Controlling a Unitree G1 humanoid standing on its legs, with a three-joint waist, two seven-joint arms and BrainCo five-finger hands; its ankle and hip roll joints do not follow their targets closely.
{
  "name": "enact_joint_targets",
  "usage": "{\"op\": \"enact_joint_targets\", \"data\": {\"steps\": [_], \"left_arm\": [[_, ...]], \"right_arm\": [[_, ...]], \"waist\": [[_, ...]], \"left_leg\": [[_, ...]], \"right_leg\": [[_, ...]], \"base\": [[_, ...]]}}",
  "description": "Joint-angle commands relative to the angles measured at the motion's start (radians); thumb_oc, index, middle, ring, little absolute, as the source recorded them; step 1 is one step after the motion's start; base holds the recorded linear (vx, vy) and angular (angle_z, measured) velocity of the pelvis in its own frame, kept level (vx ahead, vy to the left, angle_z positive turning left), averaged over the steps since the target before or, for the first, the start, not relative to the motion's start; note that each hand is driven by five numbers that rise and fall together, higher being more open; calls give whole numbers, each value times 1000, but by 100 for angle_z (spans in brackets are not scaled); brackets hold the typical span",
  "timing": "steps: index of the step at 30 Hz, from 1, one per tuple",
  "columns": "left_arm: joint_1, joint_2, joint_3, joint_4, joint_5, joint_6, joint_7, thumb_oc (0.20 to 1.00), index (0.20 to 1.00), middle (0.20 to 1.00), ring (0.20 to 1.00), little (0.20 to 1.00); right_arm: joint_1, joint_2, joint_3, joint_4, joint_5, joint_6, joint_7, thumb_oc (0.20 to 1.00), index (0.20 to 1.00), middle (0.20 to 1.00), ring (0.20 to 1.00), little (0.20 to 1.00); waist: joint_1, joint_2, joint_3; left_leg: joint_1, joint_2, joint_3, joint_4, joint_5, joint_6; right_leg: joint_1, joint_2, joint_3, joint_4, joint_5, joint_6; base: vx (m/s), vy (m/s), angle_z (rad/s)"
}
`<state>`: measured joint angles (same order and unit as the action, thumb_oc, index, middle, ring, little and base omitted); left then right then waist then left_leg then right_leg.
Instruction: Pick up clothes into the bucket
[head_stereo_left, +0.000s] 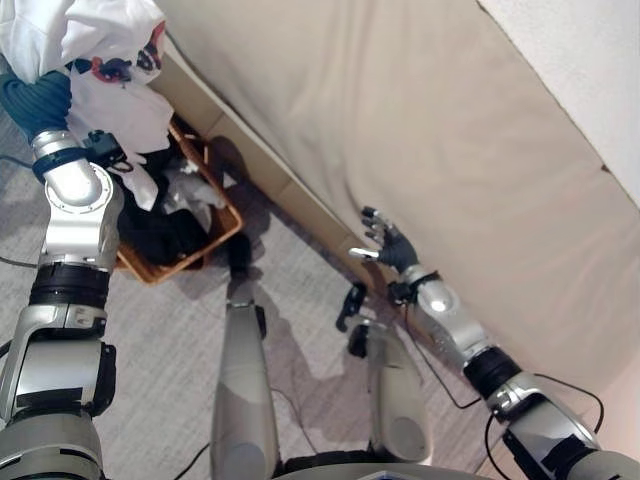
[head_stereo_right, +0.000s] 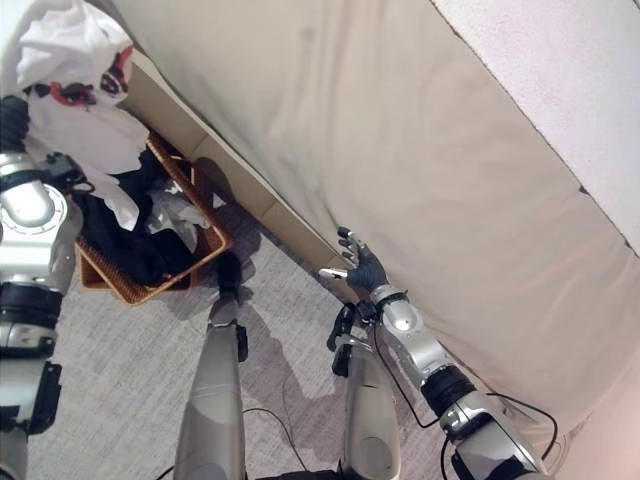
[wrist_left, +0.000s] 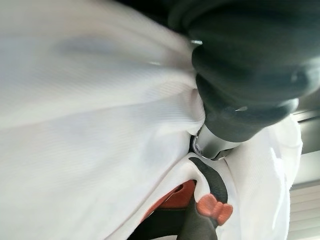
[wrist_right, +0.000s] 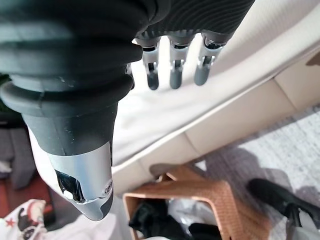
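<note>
A beige sofa (head_stereo_left: 420, 130) ran across the scene above grey carpet (head_stereo_left: 170, 360). A wicker basket (head_stereo_right: 205, 250) stood on the carpet against the sofa base, holding dark and white clothes. A white printed garment (head_stereo_left: 100, 60) hung above the basket, draped over the left hand (wrist_left: 220, 135); its grip could not be told. The right hand (head_stereo_left: 385, 245), fingers relaxed and empty, hovered beside the sofa's front edge.

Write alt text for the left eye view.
The left arm holds a white garment with red and dark print above a wicker basket of clothes on grey carpet. The right hand hovers open beside a beige sofa.
</note>
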<state>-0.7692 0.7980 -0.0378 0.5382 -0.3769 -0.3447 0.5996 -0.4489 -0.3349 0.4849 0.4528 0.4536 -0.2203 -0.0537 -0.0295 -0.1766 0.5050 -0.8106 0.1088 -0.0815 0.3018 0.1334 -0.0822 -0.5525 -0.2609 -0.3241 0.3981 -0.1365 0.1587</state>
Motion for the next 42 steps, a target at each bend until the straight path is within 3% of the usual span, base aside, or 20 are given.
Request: {"op": "enact_joint_targets", "data": {"steps": [1,6,10,14,17,25,31,37,42], "left_arm": [[25,13,56,-22,-12,-78,37,200,200,200,200,200],[88,-34,83,28,10,-63,46,200,200,200,200,200],[89,-65,72,165,2,-40,35,200,200,200,200,200],[66,-55,56,275,9,-11,25,200,200,200,200,200],[37,-49,79,347,-70,2,15,200,200,200,200,200],[-30,-14,80,393,-156,20,-8,200,200,200,200,200],[-54,-3,79,349,-113,-1,60,200,200,200,200,200],[-33,-8,109,357,-30,23,161,200,200,200,200,200],[-30,-5,121,388,-38,36,177,200,200,200,200,200]], "right_arm": [[40,-11,-19,-38,33,-61,-14,1000,1000,1000,1000,1000],[46,-14,-37,-72,41,-82,-24,1000,1000,1000,1000,1000],[42,-22,-42,-101,54,-104,-34,1000,1000,1000,1000,1000],[45,-35,-47,-129,60,-116,-39,1000,1000,1000,1000,1000],[65,-52,-61,-143,60,-120,-44,1000,1000,1000,1000,1000],[103,-78,-80,-164,67,-114,-42,1000,1000,1000,1000,1000],[107,-73,-72,-175,77,-120,-35,1000,1000,1000,1000,1000],[120,-66,-62,-172,71,-126,-34,1000,1000,1000,1000,1000],[130,-69,-54,-170,77,-126,-31,1000,1000,1000,1000,1000]], "waist": [[12,-28,-27],[6,-45,-22],[-9,-64,-18],[-22,-79,-19],[-38,-90,-21],[-62,-90,-41],[-69,-92,-60],[-70,-105,-65],[-74,-123,-66]], "left_leg": [[-94,-10,3,236,-226,9],[-135,-5,-1,266,-237,13],[-178,4,0,281,-236,13],[-201,12,-2,285,-235,13],[-233,19,-8,301,-235,15],[-265,17,-14,288,-228,12],[-276,17,-14,285,-234,12],[-282,21,-14,280,-236,10],[-288,28,-16,286,-238,10]], "right_leg": [[-71,-54,61,-113,197,44],[-119,-46,69,-88,183,35],[-170,-38,77,-69,175,28],[-203,-33,80,-60,176,28],[-235,-24,84,-50,177,28],[-255,-20,81,-70,185,34],[-255,-15,79,-93,195,39],[-250,-10,74,-111,199,43],[-243,-4,69,-121,208,48]], "base": [[0,0,0],[14,-16,-2],[4,-9,-2],[8,-7,-2],[31,-23,-2],[7,-2,-2],[0,0,0],[0,0,0],[2,-9,-2]]}}
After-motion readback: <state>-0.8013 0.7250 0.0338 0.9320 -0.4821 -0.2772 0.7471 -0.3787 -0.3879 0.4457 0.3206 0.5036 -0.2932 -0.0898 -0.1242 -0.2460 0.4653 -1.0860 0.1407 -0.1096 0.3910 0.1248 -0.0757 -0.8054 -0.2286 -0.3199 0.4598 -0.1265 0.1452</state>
